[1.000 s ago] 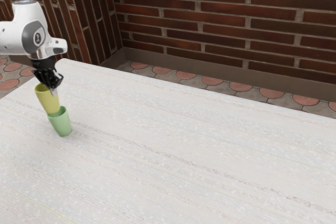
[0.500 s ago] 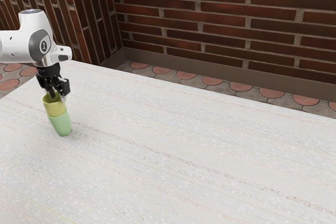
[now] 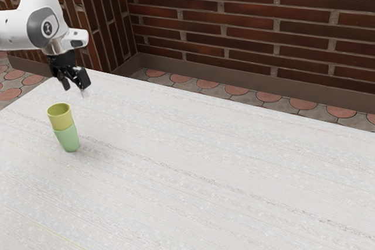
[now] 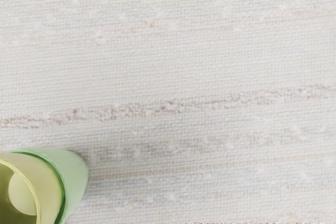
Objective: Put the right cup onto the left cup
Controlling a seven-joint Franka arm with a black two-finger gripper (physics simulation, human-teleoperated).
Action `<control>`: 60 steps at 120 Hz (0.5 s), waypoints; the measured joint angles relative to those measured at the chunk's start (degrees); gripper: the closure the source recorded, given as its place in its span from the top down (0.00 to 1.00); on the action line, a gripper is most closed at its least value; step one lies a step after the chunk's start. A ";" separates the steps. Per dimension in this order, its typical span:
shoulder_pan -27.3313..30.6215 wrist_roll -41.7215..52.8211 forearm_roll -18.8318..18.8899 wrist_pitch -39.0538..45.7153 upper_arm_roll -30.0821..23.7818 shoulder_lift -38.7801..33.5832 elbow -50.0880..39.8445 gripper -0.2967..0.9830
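Observation:
My gripper (image 3: pixel 75 88) is raised in the exterior view, its fingers spread apart with nothing between them. Below it and toward the exterior view's left, the yellow cup (image 3: pixel 60 119) sits nested in the green cup (image 3: pixel 68 139), its upper part standing out above the green rim. The green cup rests on the table. In the wrist view the yellow cup (image 4: pixel 44 182) shows its open mouth, with the green cup (image 4: pixel 76 177) around its lower part.
The pale, streaked table (image 3: pixel 199 168) spreads out toward the exterior view's right. A brick wall (image 3: pixel 246 21) rises beyond its far edge, with a strip of tiled floor (image 3: pixel 235 90) between them.
The yellow cup has gone down into the green cup and been let go. My gripper has opened, then risen and moved toward the exterior view's right, away from the cups.

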 joint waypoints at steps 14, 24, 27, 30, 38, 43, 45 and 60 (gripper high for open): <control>-1.19 -0.09 0.50 -1.84 -4.09 -1.95 0.29 0.76; -1.54 -0.19 0.67 -3.17 -6.82 -2.46 2.27 0.76; -1.66 -0.32 0.70 -3.96 -7.48 -2.52 3.54 0.76; -1.75 -0.49 0.74 -4.84 -8.08 -2.55 4.83 0.76; -1.88 -0.91 0.81 -6.96 -9.37 -2.63 7.78 0.76; -2.00 -1.14 0.83 -8.20 -9.82 -2.73 9.04 0.76; -2.04 -1.23 0.83 -8.64 -9.92 -2.80 9.42 0.76; -1.75 -1.83 0.75 -11.06 -10.17 -3.11 10.78 0.77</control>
